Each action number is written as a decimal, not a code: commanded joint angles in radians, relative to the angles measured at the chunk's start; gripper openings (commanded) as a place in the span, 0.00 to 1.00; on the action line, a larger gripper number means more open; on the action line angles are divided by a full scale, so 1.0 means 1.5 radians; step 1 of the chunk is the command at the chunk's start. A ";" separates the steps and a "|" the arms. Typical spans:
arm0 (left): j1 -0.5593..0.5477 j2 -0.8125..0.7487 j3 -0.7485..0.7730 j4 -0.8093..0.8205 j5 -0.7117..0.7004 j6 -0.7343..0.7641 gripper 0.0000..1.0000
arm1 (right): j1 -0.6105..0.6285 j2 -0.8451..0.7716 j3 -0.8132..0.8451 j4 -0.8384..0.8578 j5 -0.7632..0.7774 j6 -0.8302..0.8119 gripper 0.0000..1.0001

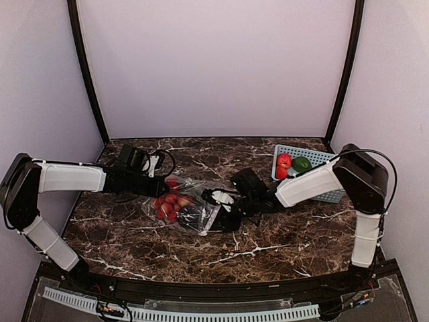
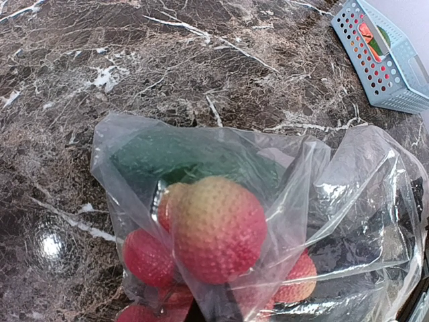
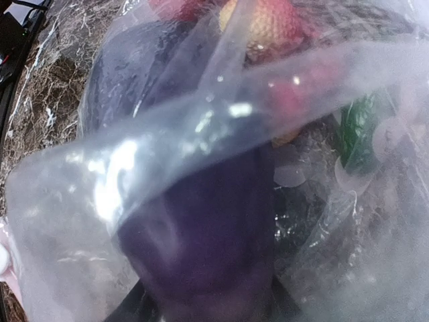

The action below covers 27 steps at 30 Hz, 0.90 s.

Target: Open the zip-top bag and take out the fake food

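Zip-top bag (image 1: 184,204) plastic crowds the right fingers (image 1: 221,209), which flank a dark purple piece (image 3: 208,228) at the mouth; whether they grip it I cannot tell. The left fingers (image 1: 153,182) are pressed together, seemingly pinching the bag's far corner. It lies in the middle of the desk (image 1: 268,248), apparently opened, with most of the fake food (red fruits (image 1: 167,201), something green) inside. Two red pieces (image 1: 284,161) and a green piece (image 1: 301,164) sit in the blue basket (image 1: 332,194), so removal looks barely begun.
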<state>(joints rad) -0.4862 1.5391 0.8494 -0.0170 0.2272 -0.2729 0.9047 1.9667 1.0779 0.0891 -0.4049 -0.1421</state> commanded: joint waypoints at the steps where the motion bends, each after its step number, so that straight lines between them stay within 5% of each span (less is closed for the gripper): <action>1: 0.004 -0.001 0.006 -0.011 -0.011 0.005 0.01 | -0.009 -0.067 -0.026 -0.012 0.018 -0.003 0.35; 27: 0.004 0.003 0.004 -0.012 -0.022 0.007 0.01 | -0.059 -0.294 -0.214 -0.107 0.153 0.085 0.25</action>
<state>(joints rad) -0.4862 1.5391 0.8494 -0.0174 0.2050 -0.2726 0.8402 1.5764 0.7986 -0.0338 -0.2348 -0.0719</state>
